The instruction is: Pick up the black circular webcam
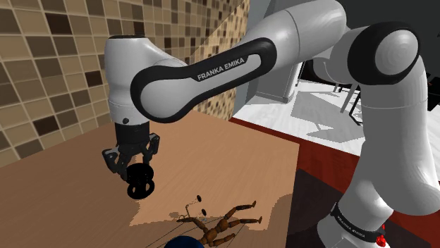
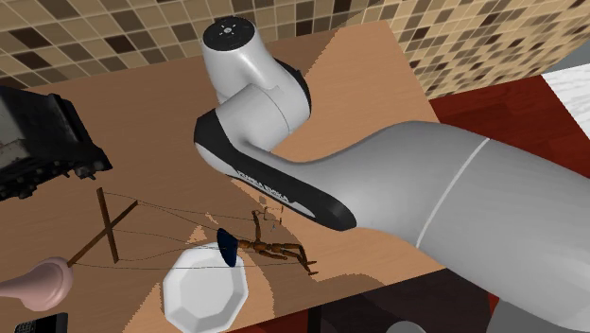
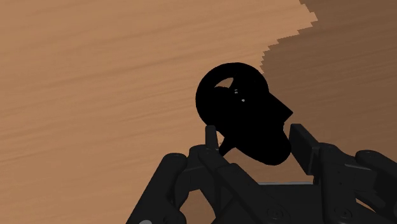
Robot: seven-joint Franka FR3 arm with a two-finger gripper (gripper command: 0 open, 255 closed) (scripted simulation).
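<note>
My all-black gripper (image 3: pixel 254 135) was clamped on the black circular webcam (image 3: pixel 234 102) near its rim; so shallow a hold risked it pivoting loose and dropping to the brown wooden desk (image 3: pixel 95 76).

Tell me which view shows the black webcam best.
Wrist view: the black webcam sits close between the fingers, its ring clear. The shoulder view shows it small; in the second exterior view the arm hides it.
</note>
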